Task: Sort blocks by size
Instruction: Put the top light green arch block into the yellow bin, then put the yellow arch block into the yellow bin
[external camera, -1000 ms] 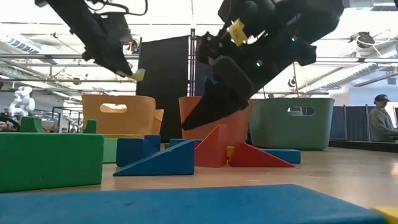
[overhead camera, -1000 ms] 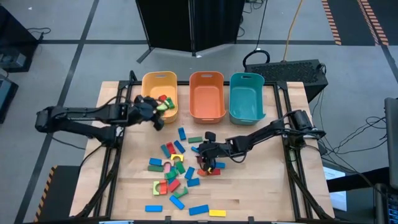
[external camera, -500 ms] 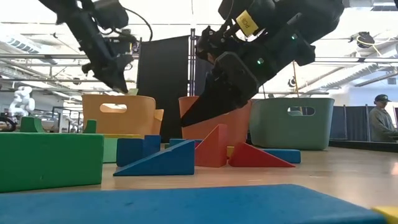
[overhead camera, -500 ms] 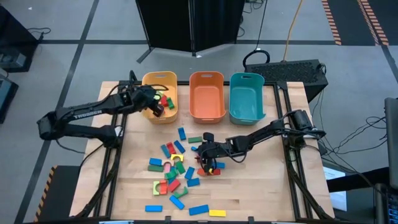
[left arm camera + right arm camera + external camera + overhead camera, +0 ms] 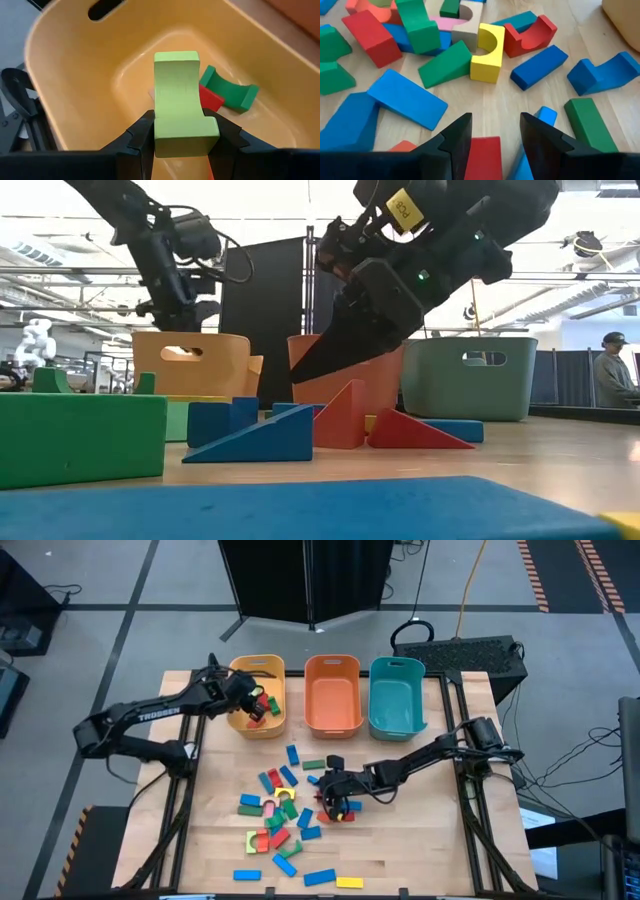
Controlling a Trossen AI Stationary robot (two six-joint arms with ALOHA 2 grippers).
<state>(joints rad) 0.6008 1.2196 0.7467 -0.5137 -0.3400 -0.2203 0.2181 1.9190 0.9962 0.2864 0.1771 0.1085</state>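
Left pincer [image 5: 179, 131] clamped on one light-green arch block [image 5: 179, 105] above yellow bin [image 5: 75, 90], right pincer [image 5: 495, 131] apart astride one red block [image 5: 483, 156], three bins beyond.

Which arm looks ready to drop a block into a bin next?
The left. Its gripper holds a light green block over the yellow bin; the right gripper is down among the table blocks.

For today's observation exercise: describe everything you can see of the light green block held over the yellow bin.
The light green block is an arch-shaped piece of painted wood, smooth and matt, with a curved notch in one side. The left gripper pinches it between its dark fingers, holding it inside the yellow bin, above a dark green arch and a red block.
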